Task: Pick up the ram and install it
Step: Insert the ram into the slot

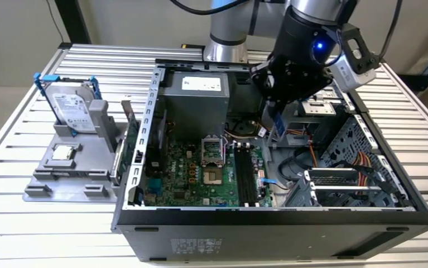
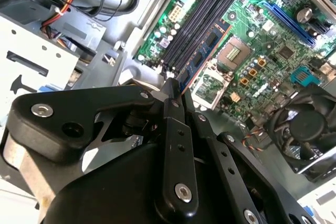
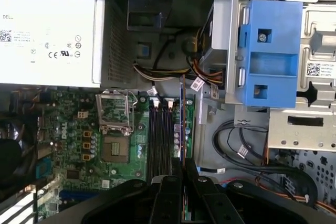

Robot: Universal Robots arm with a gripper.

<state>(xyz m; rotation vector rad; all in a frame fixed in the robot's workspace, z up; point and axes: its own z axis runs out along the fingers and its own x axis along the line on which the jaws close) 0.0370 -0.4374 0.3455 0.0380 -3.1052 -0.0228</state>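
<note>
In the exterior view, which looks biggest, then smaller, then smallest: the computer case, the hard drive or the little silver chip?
Largest: computer case
Middle: hard drive
Smallest: silver chip
No two look alike in size.

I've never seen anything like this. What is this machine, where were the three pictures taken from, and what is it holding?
It is a robot arm working over an open computer case that lies on a slatted metal table. The exterior view comes from a camera standing off the arm. Both wrist views come from cameras riding on the arm, looking past its gripper into the case. The gripper is shut on the ram, a slim dark memory stick, held over the green circuit board near the long black memory slots. At the exterior view's left, beside the case, a grey stand carries a hard drive in a blue frame and a small square silver chip.
</note>
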